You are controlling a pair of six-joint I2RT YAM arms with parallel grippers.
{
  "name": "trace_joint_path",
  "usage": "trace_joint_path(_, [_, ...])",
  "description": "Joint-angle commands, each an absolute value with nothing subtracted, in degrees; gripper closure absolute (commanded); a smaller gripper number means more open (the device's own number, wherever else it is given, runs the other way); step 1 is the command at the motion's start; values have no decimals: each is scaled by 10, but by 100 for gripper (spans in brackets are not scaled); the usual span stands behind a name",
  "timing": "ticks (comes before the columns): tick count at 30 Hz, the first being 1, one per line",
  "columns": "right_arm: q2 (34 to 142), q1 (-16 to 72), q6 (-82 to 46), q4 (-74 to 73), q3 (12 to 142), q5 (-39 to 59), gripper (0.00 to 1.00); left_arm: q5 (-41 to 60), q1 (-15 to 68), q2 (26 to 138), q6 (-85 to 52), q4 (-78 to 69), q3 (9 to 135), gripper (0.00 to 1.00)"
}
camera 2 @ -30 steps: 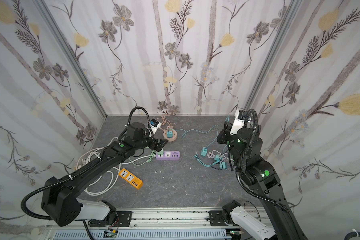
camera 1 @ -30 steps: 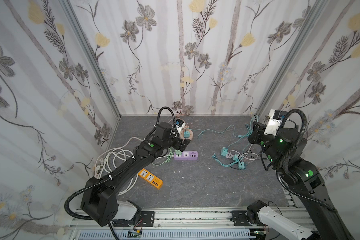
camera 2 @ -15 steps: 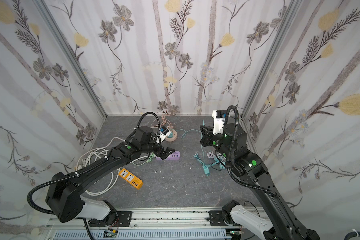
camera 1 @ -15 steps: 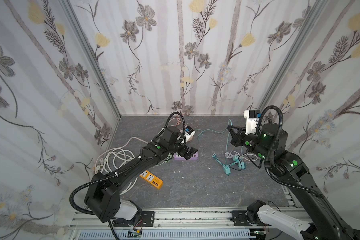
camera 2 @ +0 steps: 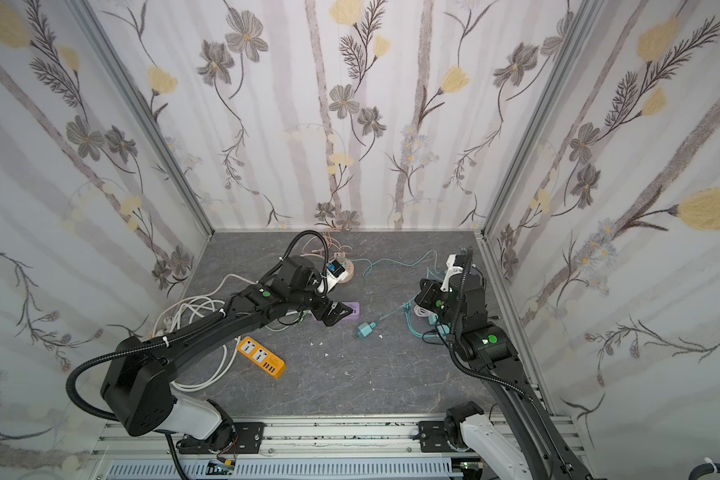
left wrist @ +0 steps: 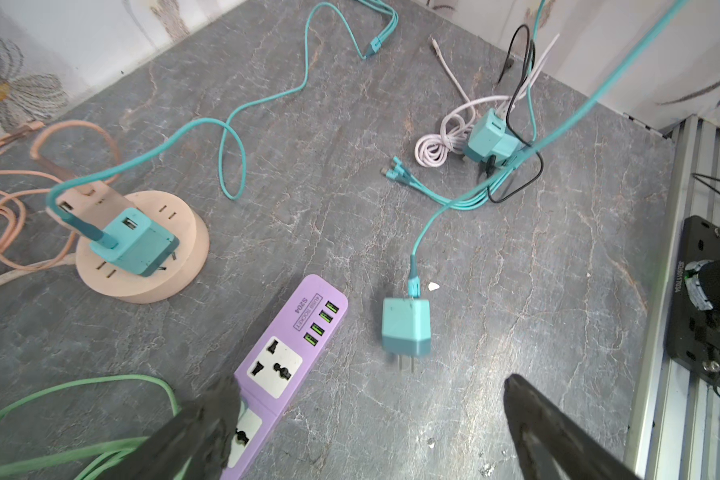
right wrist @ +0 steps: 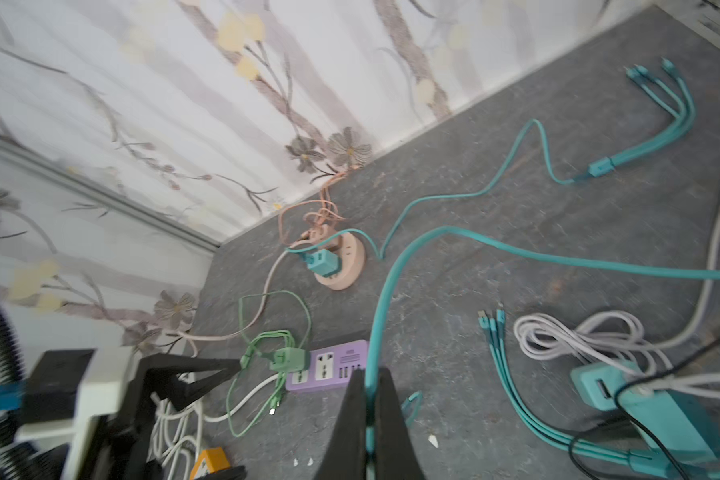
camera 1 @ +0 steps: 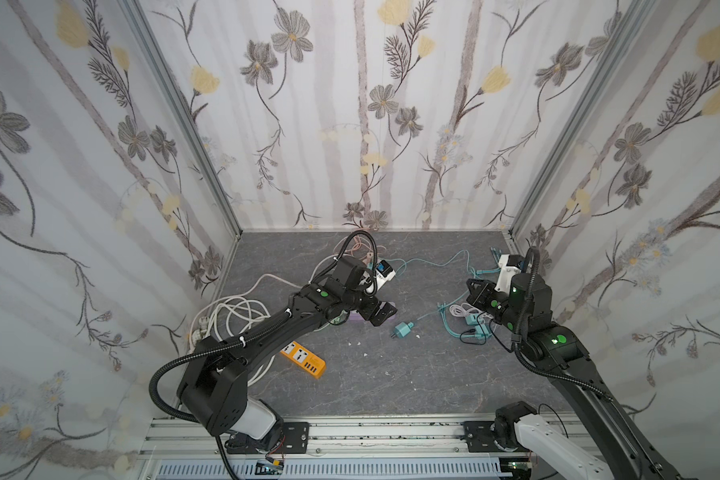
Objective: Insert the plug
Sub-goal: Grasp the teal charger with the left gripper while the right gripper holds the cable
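The teal plug (camera 1: 403, 329) (camera 2: 366, 330) is low on the grey floor, its two prongs pointing toward my left gripper (left wrist: 368, 386); whether it rests or hangs I cannot tell. Its teal cable (right wrist: 381, 299) runs up to my right gripper (right wrist: 368, 374) (camera 1: 472, 291), which is shut on it well away from the plug. The purple power strip (left wrist: 292, 357) (camera 2: 352, 309) lies just left of the plug (left wrist: 406, 326). My left gripper (camera 1: 381, 313) hovers open over the strip's end, and one of its fingers (left wrist: 208, 411) covers part of a socket.
A green plug (right wrist: 285, 359) sits in the purple strip. At the back stands a round peach socket (left wrist: 142, 249) with a teal charger in it. An orange power strip (camera 1: 302, 359) and coiled white cable (camera 1: 229, 316) lie left. Teal chargers and cables (camera 1: 470, 324) pile at the right.
The right arm swung in from the right wall with the cable, and the teal plug slid left toward the purple strip. The left gripper moved right and down over the strip.
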State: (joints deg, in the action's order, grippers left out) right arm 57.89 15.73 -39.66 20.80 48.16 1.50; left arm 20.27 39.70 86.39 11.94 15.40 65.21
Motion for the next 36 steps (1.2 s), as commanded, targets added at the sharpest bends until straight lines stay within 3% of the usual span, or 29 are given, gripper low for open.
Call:
trace_joint_path(1, [587,125,-429,192,452,11,100,197,412,885,140,179,668,0])
trace_joint_path(9, [611,97,-417,193,432,6,100,189,453,964,171,199,701,1])
trace_joint_path(18, [613,92,-407,196,431,5,100,157,483,1058,188,262,775,10])
trace_joint_path(27, [613,91,-405,199,424,7,100,-42,581,1109,28,287,805,9])
trace_joint_path(36, [611,90,-405,209,427,17,100,-64,589,1160,-86,263,849,9])
